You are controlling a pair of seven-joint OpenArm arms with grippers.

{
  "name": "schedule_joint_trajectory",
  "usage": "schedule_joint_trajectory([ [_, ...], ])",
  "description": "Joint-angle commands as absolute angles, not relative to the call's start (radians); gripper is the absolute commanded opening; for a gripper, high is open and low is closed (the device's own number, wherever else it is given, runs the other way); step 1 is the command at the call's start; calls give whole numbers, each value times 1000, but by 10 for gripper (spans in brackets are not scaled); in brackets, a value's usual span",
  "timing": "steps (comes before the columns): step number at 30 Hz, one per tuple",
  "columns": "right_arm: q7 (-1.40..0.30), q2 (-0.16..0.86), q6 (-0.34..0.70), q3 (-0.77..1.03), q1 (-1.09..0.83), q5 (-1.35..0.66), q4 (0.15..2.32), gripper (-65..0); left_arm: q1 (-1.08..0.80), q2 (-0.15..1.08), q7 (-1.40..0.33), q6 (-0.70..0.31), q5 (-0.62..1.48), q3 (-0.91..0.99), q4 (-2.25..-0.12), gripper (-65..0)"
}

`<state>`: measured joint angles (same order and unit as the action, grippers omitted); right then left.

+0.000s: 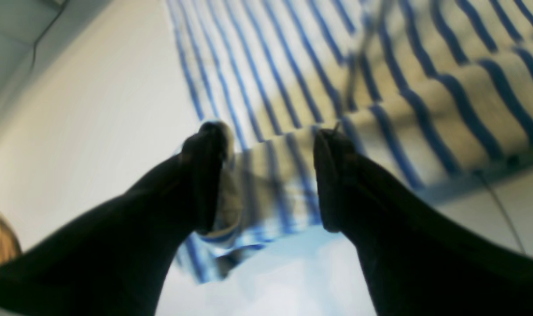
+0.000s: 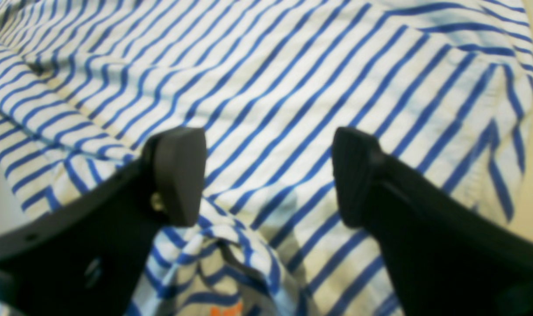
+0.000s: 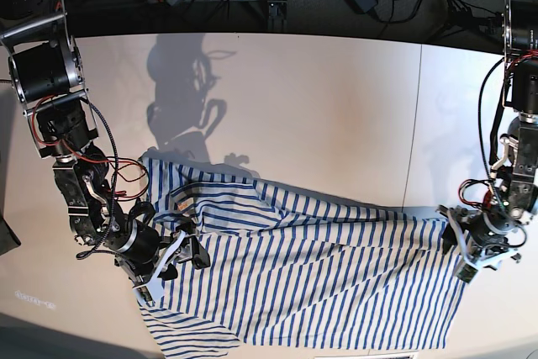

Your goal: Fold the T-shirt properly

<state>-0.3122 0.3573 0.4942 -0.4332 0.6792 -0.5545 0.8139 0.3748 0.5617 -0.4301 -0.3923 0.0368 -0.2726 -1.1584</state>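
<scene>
Your right gripper (image 2: 268, 175) has its jaws spread wide with nothing clamped; striped cloth lies in the gap below them. Your left gripper (image 1: 270, 175) also stands with jaws apart, a blurred edge of cloth lying between the fingers; whether either finger presses it you cannot tell.

The T-shirt (image 3: 311, 283) sprawls rumpled across the white table (image 3: 319, 107), filling the lower half of the base view from about 8 o'clock round to 4 o'clock. Your right gripper sits over its 9 o'clock end, near a bunched fold. Your left gripper meets the shirt's 3 o'clock edge.

In the right wrist view, look at 6 o'clock: a crumpled ridge of fabric rises just below the fingers, with a bit of orange print on it that is too blurred to read
</scene>
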Motion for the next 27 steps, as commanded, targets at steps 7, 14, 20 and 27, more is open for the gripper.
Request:
schedule_joint_trajectory([
  [7, -289, 365, 565, -424, 717, -557, 826, -205, 412, 582, -421, -138, -170, -321, -1175, -285],
  [14, -289, 365, 565, -424, 717, -558, 826, -205, 421, 582, -477, -64, -268, -322, -1176, -285],
  [20, -289, 365, 565, -424, 717, -557, 826, -205, 421, 582, -480, 46, -378, -322, -1176, -285],
  [27, -288, 365, 565, -424, 717, -557, 826, -205, 421, 582, -514, 120, -494, -358, -1177, -285],
])
